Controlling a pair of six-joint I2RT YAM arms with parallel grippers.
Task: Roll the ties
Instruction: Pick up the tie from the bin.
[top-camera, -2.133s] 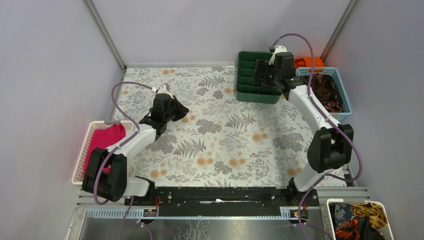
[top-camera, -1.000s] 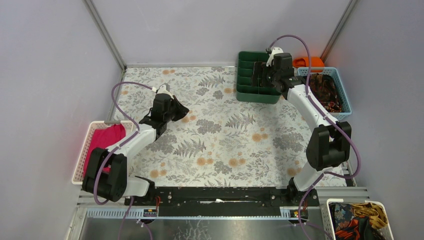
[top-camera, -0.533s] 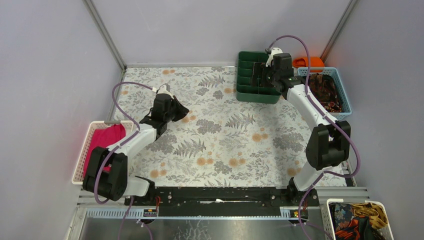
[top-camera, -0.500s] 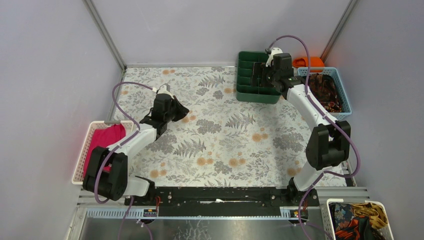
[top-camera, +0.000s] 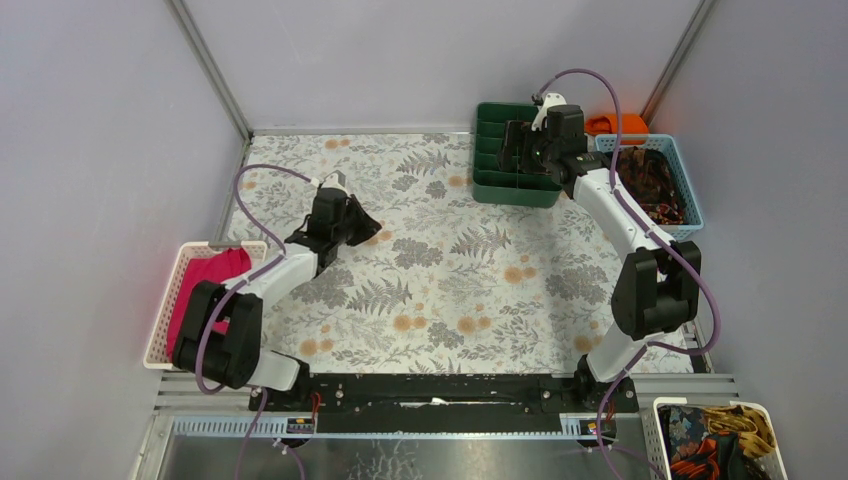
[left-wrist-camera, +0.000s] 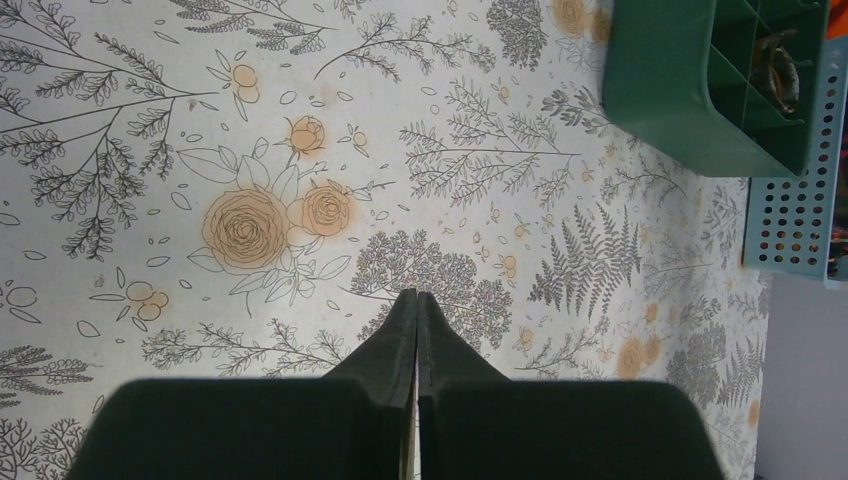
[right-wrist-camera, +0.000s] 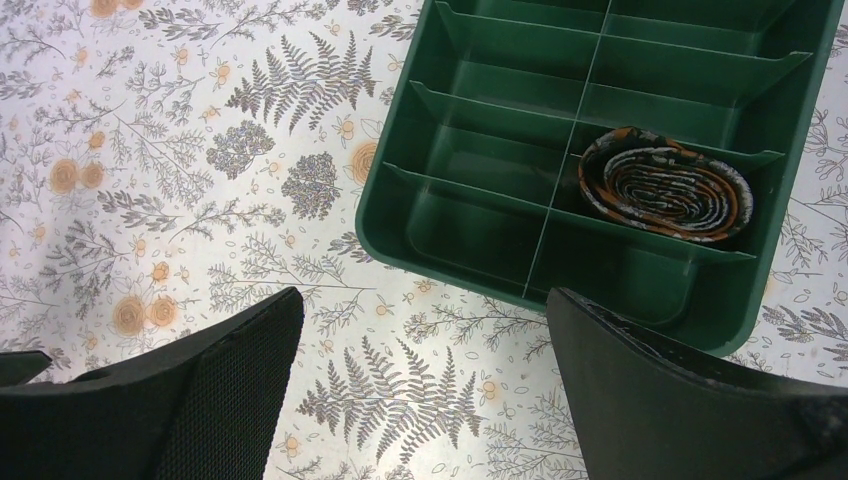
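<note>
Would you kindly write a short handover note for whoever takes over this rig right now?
Left end effector: shut, empty, above the table.
Right end effector: open, empty, over the tray.
Done: one rolled tie sits in a tray compartment.
Left: unrolled ties in the blue basket await rolling.

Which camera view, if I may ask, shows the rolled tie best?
Right wrist view: the rolled tie shows its whole spiral from above. Left wrist catches only a distant sliver; the top view does not show it.
</note>
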